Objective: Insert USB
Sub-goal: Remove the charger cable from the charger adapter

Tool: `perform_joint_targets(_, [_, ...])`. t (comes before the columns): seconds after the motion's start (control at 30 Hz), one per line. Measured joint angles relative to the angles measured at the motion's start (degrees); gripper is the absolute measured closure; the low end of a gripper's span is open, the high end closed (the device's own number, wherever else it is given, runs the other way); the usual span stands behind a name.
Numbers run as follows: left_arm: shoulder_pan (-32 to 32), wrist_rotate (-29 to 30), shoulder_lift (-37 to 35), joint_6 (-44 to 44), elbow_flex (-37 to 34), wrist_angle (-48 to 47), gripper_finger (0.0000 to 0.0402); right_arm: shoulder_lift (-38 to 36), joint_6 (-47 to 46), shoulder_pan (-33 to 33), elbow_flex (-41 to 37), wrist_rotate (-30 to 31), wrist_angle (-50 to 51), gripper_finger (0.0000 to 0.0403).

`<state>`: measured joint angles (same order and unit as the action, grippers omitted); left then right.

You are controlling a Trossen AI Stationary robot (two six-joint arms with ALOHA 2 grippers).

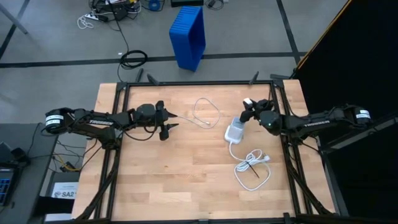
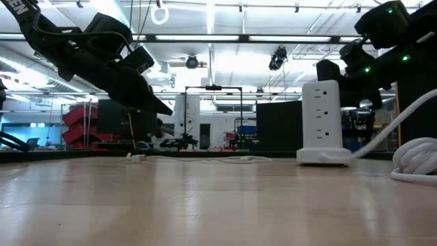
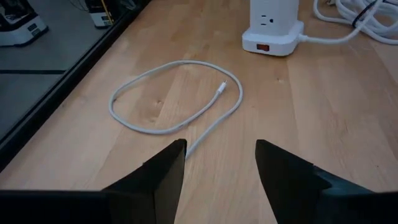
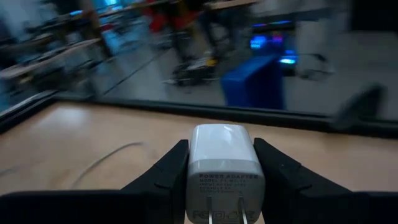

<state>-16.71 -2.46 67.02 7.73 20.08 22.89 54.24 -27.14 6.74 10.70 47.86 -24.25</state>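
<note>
You have the pale wooden tabletop [image 1: 186, 180] in its black frame under both dark arms. On the grey floor beyond its far edge stands a blue ribbed plastic bin [image 1: 188, 36]. Your left gripper [image 1: 169, 122] hangs above the tabletop's left-centre, its jaws released with a clear gap between the two dark fingers [image 3: 163, 177] and nothing in them. Your right gripper [image 1: 248, 104] is at the right-centre near the far edge, its jaws clenched on a small white power adapter block [image 4: 225, 168] with printed lettering on its face. Just on the near side of that gripper the tall white socket block [image 1: 234, 132] stands upright on its base, with a red switch low on one side in the left wrist view. Its thick white power cord [image 1: 252, 168] runs toward the near edge and lies bundled there with a dark tie. The USB, a thin white cable loosely looped [image 1: 206, 112], lies flat on the tabletop between the two grippers, a little toward the far side; one straight end reaches to just below your left gripper's fingertips, and a small plug shows on the loop.
</note>
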Motion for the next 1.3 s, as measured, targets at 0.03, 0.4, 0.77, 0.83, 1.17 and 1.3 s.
perform_joint_targets(0.03, [0.00,0.00,0.00,0.00,0.00,0.03,0.0219,0.06,1.22,-0.24,-0.07,-0.58,-1.33,0.0291])
perform_joint_targets(0.4, [0.00,0.01,0.04,0.20,0.00,-0.02,0.0219,0.13,15.30,-7.16,-0.20,-5.54,-26.28,0.0291])
perform_joint_targets(0.77, [0.00,0.02,0.04,-0.50,-0.02,1.54,0.0219,7.98,28.86,-18.15,2.96,-24.11,-31.16,0.0291])
perform_joint_targets(0.83, [0.13,0.02,0.04,-0.78,-0.02,1.82,0.0219,12.82,28.87,-18.87,5.31,-24.11,-31.44,0.0291])
perform_joint_targets(1.17, [1.49,0.02,0.04,-0.62,-0.02,1.61,0.0219,41.94,25.73,-21.29,16.71,-23.73,-39.99,0.0291])
perform_joint_targets(1.3, [1.64,0.04,0.04,-0.57,-0.02,1.61,0.0219,48.54,20.61,-20.77,18.28,-30.91,-35.36,0.0291])
